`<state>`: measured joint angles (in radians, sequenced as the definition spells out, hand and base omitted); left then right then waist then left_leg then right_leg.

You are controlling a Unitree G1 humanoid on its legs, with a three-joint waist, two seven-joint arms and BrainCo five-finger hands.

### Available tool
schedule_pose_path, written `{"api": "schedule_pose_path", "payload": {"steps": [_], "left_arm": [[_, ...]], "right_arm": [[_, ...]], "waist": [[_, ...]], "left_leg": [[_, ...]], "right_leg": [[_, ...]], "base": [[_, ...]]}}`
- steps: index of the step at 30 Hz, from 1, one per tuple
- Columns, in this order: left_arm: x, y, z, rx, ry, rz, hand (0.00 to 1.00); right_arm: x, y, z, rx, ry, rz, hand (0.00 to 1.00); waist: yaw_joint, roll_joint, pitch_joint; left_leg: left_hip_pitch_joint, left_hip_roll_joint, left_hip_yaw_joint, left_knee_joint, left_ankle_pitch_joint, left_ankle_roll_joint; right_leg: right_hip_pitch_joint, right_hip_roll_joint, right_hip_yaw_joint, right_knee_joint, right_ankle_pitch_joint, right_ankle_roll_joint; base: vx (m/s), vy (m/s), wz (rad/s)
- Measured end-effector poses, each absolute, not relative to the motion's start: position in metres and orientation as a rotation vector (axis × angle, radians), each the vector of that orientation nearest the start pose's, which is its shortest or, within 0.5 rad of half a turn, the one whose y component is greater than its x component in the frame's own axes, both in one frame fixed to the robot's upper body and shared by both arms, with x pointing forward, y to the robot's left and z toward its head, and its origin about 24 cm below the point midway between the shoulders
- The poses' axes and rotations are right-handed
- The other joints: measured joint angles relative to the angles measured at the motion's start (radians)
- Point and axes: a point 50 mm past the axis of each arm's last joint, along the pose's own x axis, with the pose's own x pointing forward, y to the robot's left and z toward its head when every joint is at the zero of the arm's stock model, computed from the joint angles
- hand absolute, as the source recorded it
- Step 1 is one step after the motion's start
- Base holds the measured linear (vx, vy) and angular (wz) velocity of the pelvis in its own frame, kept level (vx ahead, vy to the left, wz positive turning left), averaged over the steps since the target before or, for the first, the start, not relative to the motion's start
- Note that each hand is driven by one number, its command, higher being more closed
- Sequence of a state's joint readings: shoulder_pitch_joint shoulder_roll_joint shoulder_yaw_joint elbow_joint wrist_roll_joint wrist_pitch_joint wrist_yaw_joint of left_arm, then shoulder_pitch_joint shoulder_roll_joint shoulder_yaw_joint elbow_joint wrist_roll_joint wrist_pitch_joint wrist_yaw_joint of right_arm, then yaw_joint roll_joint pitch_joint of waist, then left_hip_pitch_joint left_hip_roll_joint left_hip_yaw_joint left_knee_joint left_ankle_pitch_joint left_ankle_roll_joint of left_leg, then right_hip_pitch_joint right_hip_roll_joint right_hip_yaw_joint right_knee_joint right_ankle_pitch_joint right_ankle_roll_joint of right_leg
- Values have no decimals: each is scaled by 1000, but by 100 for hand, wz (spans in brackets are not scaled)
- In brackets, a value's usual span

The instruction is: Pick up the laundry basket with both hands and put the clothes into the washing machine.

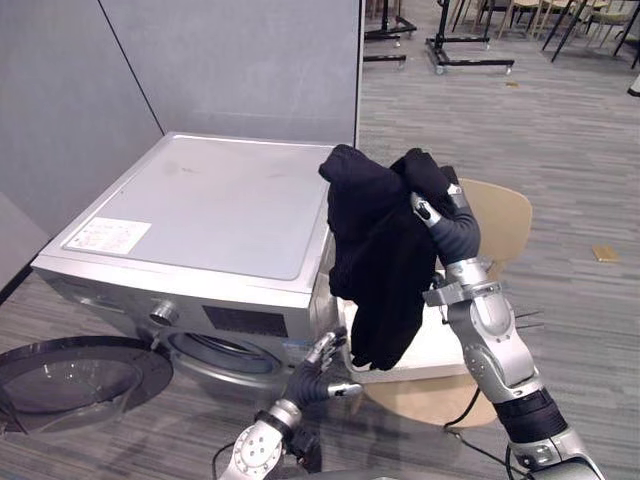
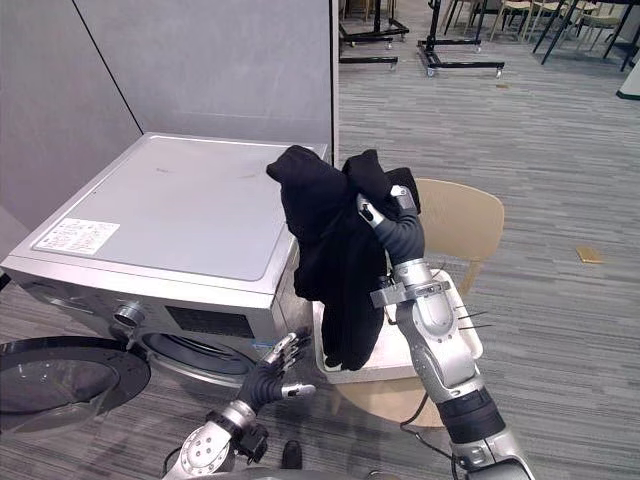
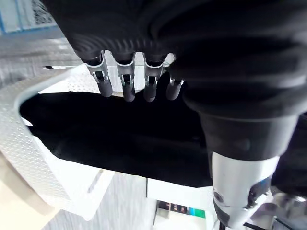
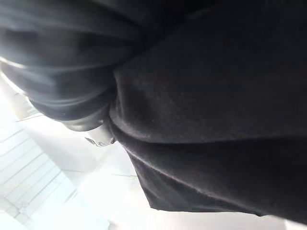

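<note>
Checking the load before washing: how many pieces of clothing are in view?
1: a black garment hanging from the right hand over the white basket on the chair. Its folds or the basket may hide more.

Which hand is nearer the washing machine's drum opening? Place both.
Left. The left hand hovers low, just right of the washing machine's drum opening; the right hand is raised above the basket, gripping the black garment.
</note>
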<state>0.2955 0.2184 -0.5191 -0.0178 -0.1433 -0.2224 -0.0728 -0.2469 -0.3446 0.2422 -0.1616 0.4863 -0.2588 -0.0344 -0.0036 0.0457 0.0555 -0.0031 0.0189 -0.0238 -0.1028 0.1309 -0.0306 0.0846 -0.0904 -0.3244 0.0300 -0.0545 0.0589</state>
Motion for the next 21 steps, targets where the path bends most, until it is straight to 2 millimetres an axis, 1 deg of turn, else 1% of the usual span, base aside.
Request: {"api": "schedule_pose_path", "payload": {"steps": [2, 3, 6, 8, 9, 14, 17, 20, 21], "left_arm": [[168, 76, 5, -41, 60, -484, 0], [173, 70, 13, -20, 7, -480, 0], [178, 65, 19, 12, -35, -468, 0], [180, 59, 23, 36, -66, -448, 0], [182, 58, 24, 42, -77, -441, 0], [194, 49, 40, 128, -187, -375, 0], [200, 46, 46, 144, -219, -343, 0], [208, 41, 53, 161, -253, -326, 0], [211, 40, 56, 164, -262, -321, 100]], "right_arm": [[273, -130, 159, 217, -540, 346, 100], [272, -128, 162, 247, -549, 360, 100], [270, -121, 166, 283, -564, 397, 100], [263, -110, 173, 340, -589, 449, 100], [261, -108, 175, 353, -599, 461, 100], [251, -95, 186, 517, -652, 529, 100], [248, -87, 187, 611, -635, 557, 100], [243, -73, 188, 710, -616, 605, 100], [241, -68, 188, 735, -608, 623, 100]], "waist": [[2, 0, -1], [6, 0, -3], [14, -2, -12], [16, -6, -25], [16, -7, -28], [16, -19, -38], [15, -21, -40], [14, -21, -40], [12, -22, -40]], "left_leg": [[1, 1, 2, 0, 0, 0], [1, 2, 3, 0, 0, 0], [4, 3, 8, 0, 0, 0], [7, 5, 21, 0, 0, 0], [7, 5, 23, 0, 0, 0], [13, 11, 30, -1, 0, 0], [16, 14, 36, -1, -1, -1], [16, 18, 45, -1, -4, -5], [16, 19, 47, -1, -4, -5]], "right_leg": [[-1, 1, 2, 0, 0, -1], [-1, 2, 4, 0, 1, -1], [-1, 3, 14, -4, 3, -3], [0, 4, 25, -11, 7, -4], [0, 5, 26, -12, 7, -4], [1, 10, 36, -14, 9, -6], [-1, 13, 45, -16, 8, -4], [-1, 17, 53, -26, 11, -2], [-2, 18, 54, -30, 12, -1]], "base": [[1, -6, -2], [0, -10, -4], [9, -7, -10], [20, -12, -16], [11, -9, -8], [-6, -16, -6], [-23, -13, -9], [-23, -12, -8], [-27, -13, -4]]}}
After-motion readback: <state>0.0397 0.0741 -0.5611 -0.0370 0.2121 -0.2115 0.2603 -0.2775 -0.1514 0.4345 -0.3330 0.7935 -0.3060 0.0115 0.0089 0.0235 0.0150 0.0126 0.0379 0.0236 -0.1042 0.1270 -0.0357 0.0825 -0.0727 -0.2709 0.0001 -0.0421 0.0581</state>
